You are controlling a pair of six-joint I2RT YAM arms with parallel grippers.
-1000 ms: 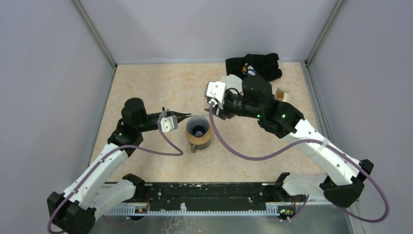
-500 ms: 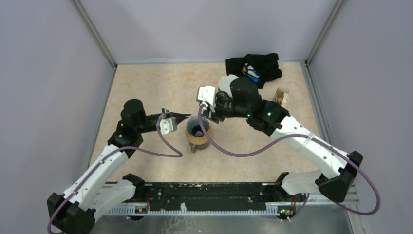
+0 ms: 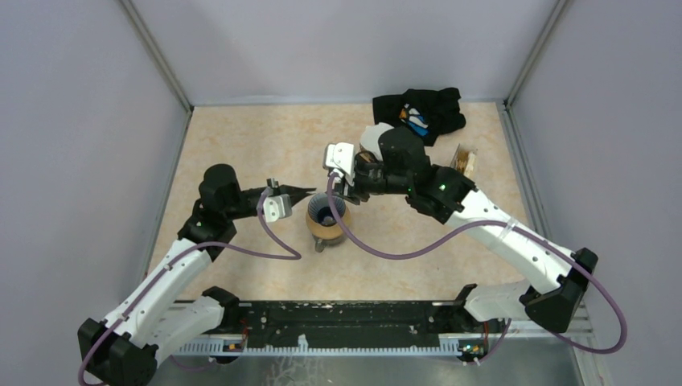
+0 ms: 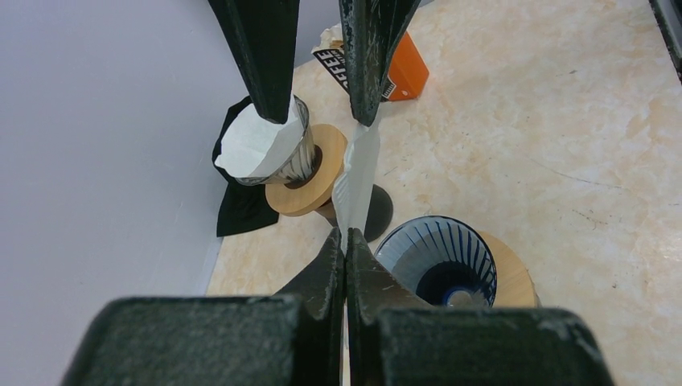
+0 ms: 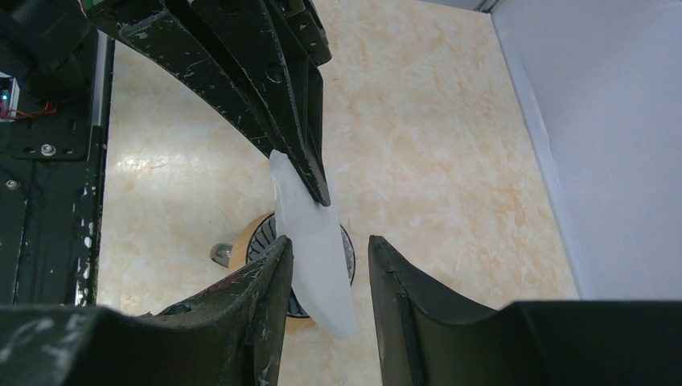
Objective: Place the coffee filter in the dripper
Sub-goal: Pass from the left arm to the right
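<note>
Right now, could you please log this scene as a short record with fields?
filter: white, held in the air, not yet in the dripper
left gripper: shut on filter
right gripper: open, one finger on each side of filter
dripper: blue, ribbed, wooden base, no filter inside
second dripper: farther back, wooden collar, white paper inside
box: orange, beyond second dripper
cloth: black, at far edge
</note>
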